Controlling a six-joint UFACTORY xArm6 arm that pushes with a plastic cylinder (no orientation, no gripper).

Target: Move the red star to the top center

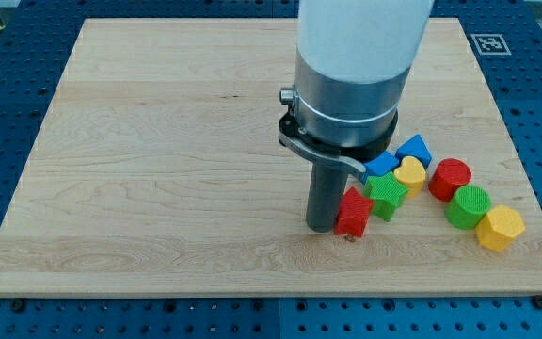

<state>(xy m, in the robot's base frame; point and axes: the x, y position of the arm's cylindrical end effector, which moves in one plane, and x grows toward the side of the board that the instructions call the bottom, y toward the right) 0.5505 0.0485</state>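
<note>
The red star [354, 214] lies on the wooden board [158, 160], right of centre and near the view's bottom. My tip [323, 227] stands on the board just left of the red star, touching or nearly touching its left side. The arm's wide grey and white body rises above it and hides part of the board behind. A green star [386, 193] sits right behind the red star, to its upper right.
A cluster lies to the right: a blue block [381, 164] partly under the arm, a blue triangular block [414, 149], a yellow block [409, 173], a red cylinder [450, 178], a green cylinder [468, 206], a yellow hexagon [500, 227]. A marker tag [490, 42] sits top right.
</note>
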